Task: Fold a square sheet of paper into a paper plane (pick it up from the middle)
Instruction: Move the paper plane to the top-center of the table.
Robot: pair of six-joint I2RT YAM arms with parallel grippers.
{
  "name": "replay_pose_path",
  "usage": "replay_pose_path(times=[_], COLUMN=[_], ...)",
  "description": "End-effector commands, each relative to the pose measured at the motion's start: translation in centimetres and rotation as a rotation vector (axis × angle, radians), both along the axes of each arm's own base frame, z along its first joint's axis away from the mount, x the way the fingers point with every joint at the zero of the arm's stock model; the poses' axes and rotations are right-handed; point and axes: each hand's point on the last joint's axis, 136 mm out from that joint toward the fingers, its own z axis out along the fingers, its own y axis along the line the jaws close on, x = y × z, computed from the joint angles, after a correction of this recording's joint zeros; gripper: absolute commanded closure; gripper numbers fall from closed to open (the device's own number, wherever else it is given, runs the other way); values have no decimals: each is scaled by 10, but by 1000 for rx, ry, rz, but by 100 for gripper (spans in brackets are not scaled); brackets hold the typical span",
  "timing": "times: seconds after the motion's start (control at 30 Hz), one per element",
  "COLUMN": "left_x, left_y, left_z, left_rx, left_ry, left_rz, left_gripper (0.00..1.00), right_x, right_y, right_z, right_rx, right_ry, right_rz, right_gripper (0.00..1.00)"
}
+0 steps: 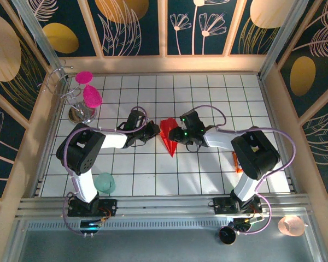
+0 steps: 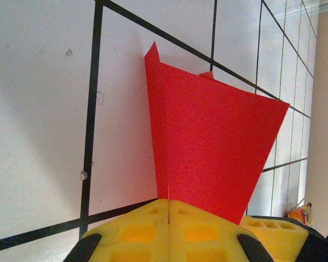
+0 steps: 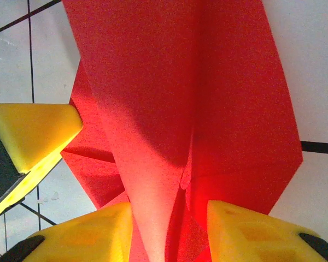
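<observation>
Red plane [image 1: 167, 131] lies between both low, inward-reaching arms: left gripper [image 2: 168, 210] is clamped tight on its edge, while right gripper [image 3: 169, 232] straddles it, jaws apart.

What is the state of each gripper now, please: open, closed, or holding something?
Left gripper: closed, pinching the paper plane at its edge.
Right gripper: open, jaws apart with a fold of the paper plane between them.

no readable text, labels, numbers or signs anywhere.
</observation>
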Motion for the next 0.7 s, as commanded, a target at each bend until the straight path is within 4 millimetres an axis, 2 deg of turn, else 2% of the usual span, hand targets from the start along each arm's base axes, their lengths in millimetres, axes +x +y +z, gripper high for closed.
replay_pose_path(times=[0.0, 0.2, 0.47, 0.67], left_x=[6, 7, 8, 7], left_y=[-5, -6, -7, -9], left_z=[16, 17, 18, 18], left_rx=[-41, -39, -40, -46], left_ry=[-29, -27, -27, -25], left_rz=[1, -1, -2, -10], left_gripper=[100, 100, 100, 100], right_x=[-1, -10, -19, -15], right_y=[6, 17, 17, 19], right_z=[-2, 0, -6, -11], right_rx=[-15, -24, -100, -160], right_ry=[16, 13, 21, -1], right_rz=[5, 48, 38, 57], right_gripper=[59, 58, 57, 56])
